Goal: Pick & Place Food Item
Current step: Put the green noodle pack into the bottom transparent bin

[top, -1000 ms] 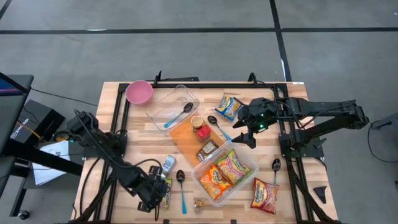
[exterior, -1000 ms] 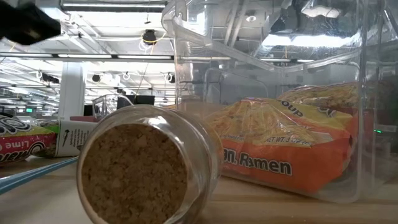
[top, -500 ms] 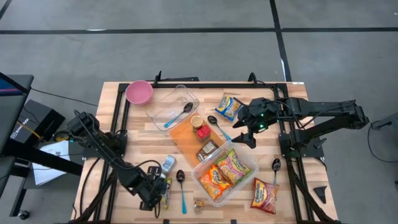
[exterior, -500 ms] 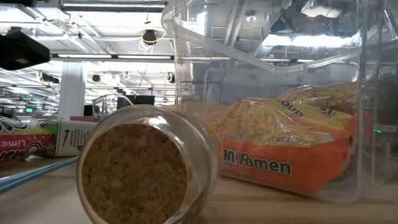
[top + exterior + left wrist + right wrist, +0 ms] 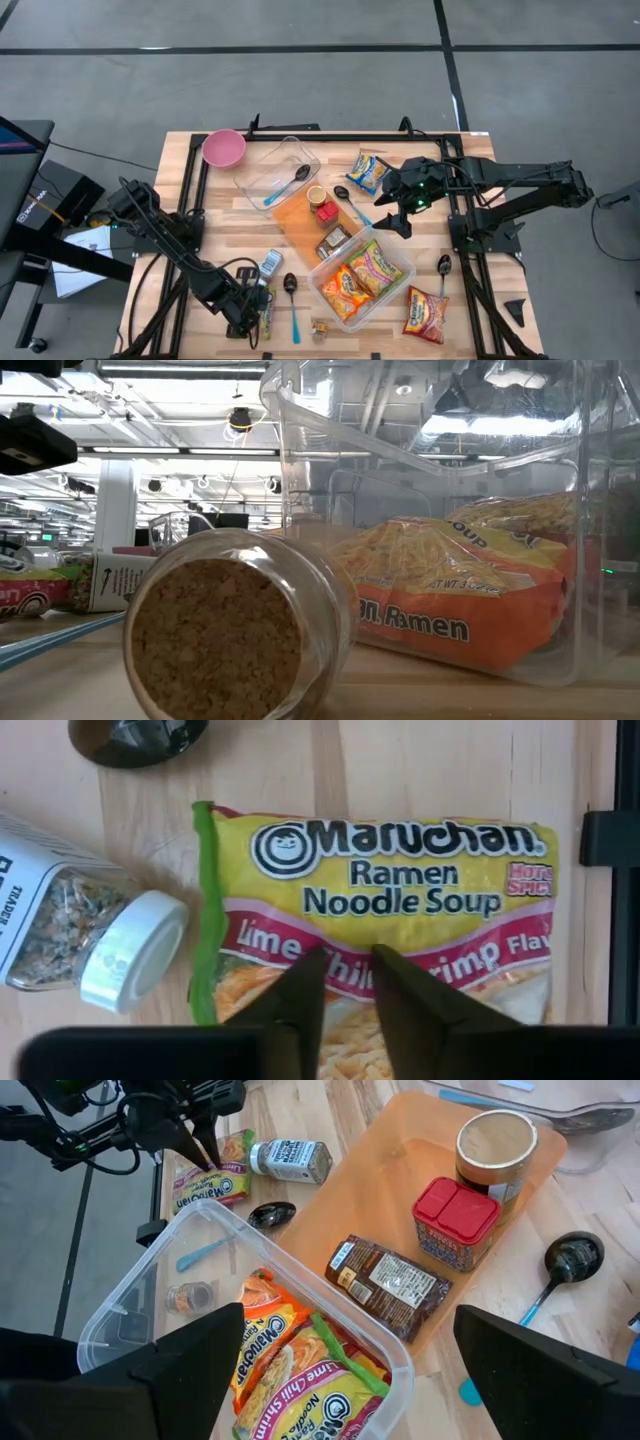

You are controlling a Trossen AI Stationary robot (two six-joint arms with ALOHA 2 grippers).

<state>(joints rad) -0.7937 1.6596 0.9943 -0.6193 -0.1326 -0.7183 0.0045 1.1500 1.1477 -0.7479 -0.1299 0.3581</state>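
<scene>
My left end effector (image 5: 338,982) pinches narrow on the yellow-green ramen noodle soup packet (image 5: 385,910) lying flat on the wooden desk (image 5: 400,765); my right end effector (image 5: 404,222) waits wide.

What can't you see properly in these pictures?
- Ramen packet: in the left wrist view its lower part is hidden by the left gripper fingers.
- Seasoning jar: cut off by that picture's edge.
- Small cork-topped jar: fills part of the low view, hiding the table behind.
- Right gripper: finger bases cut off in the right wrist view.
</scene>
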